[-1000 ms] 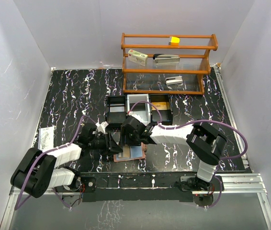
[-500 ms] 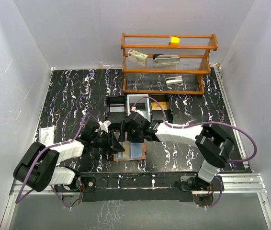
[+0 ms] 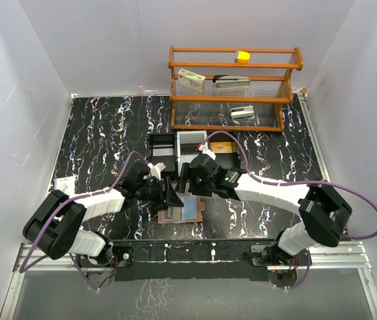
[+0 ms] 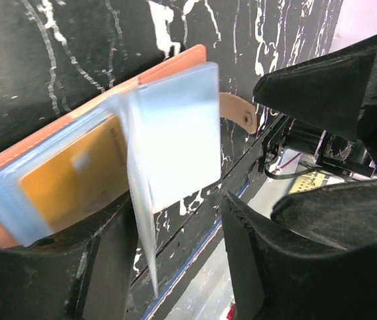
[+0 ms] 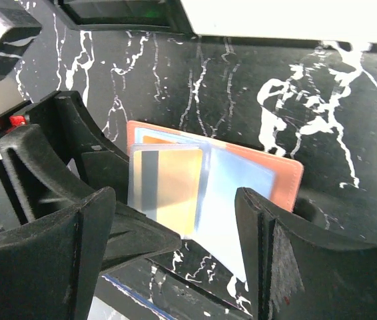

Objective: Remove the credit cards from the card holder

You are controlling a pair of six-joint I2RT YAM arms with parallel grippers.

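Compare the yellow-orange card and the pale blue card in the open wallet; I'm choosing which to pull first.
The yellow-orange card bears a grey stripe along one edge; the pale blue card looks plain. In the left wrist view the yellow-orange card lies flat against the holder, while the pale blue card stands tilted up and is blurred. Both sit inside the open card holder.

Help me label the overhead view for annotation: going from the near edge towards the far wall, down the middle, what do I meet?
Black base plate → open pink card holder → black three-part tray → wooden shelf rack. I left out the grippers because they overlap the holder.
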